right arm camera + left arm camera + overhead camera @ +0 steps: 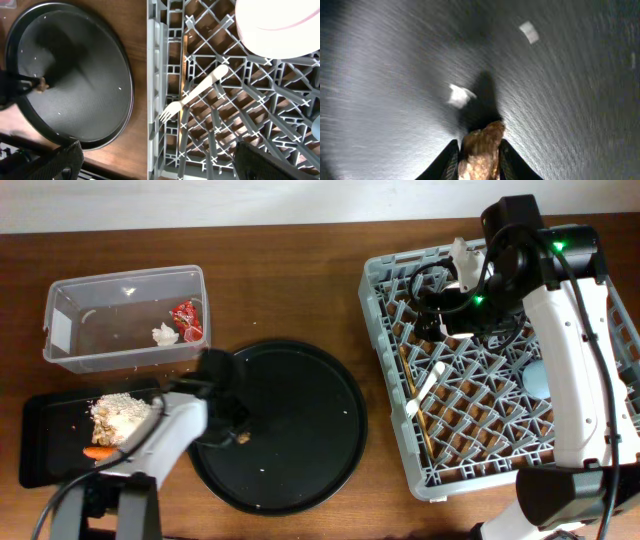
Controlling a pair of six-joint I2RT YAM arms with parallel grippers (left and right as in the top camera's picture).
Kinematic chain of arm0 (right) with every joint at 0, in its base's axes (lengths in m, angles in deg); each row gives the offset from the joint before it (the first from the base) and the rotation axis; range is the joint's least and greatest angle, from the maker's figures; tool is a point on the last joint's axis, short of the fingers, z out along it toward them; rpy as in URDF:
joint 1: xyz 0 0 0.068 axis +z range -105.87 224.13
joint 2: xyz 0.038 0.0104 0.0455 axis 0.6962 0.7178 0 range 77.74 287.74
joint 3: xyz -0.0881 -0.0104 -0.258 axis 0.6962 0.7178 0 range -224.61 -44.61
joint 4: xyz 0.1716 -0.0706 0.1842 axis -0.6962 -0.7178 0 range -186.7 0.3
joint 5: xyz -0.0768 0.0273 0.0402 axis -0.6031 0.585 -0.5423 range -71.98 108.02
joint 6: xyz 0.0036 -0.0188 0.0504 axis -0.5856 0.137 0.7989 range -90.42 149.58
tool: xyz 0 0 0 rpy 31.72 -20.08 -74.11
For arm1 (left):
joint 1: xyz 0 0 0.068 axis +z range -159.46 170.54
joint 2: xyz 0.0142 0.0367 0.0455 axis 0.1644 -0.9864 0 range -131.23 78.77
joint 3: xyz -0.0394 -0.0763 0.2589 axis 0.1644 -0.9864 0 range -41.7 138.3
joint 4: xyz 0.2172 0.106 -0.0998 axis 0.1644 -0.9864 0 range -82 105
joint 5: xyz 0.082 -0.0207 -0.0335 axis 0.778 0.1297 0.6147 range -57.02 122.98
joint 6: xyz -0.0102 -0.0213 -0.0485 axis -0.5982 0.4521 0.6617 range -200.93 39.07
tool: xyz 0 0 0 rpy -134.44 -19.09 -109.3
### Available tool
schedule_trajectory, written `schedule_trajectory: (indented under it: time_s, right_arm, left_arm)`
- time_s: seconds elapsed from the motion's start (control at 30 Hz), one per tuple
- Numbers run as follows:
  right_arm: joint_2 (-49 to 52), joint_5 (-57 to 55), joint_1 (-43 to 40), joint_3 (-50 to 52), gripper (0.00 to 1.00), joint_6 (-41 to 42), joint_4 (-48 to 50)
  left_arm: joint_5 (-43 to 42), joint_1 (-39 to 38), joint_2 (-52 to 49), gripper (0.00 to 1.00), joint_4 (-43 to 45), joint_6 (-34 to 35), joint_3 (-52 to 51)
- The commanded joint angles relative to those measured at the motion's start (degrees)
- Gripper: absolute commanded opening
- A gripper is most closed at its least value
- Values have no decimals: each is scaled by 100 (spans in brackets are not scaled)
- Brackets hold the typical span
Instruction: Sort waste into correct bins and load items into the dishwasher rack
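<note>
Inside left claw, brown lump runs lengthwise past its tips.

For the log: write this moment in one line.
left gripper shut on small brown lump; over round black tray; right gripper open; above grey rack

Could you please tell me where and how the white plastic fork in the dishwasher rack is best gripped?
Grip the white plastic fork mid-handle, coming down from above and closing across its narrow width. It lies flat and diagonal on the dishwasher rack lattice, so its sides look exposed there. The tines sit close to the rack's wall, leaving little room.
</note>
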Motion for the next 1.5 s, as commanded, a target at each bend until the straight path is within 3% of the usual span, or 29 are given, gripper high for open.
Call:
schedule_trajectory:
  time_s: [0.0,0.23,0.37,0.6,0.8,0.93,1.03,1.17,1.47]
  right_arm:
    - [13,-17,-22,20,99,-57,-2]
    - [13,-15,-22,20,99,-57,-2]
    - [13,-15,-22,20,99,-57,0]
    - [13,-15,-22,20,99,-57,0]
    - [13,-15,-22,20,99,-57,0]
    - [13,-15,-22,20,98,-57,0]
    - [13,-15,-22,20,99,-57,-2]
    - [13,-15,-22,20,99,-57,-2]
    - [13,-15,-22,20,99,-57,0]
  left_arm:
    - [407,826,391,26,-280,-601,520]
    - [540,2736,809,27,-341,-953,704]
    - [133,3040,802,27,-496,-1202,699]
    - [-721,2382,802,28,-807,-1200,682]
    - [-717,955,699,49,-761,-1193,678]
    - [-487,87,437,54,-654,-975,671]
    - [-61,-389,101,57,-640,-404,664]
    - [52,-619,-498,58,-595,11,662]
    - [428,-577,-793,57,-579,31,662]
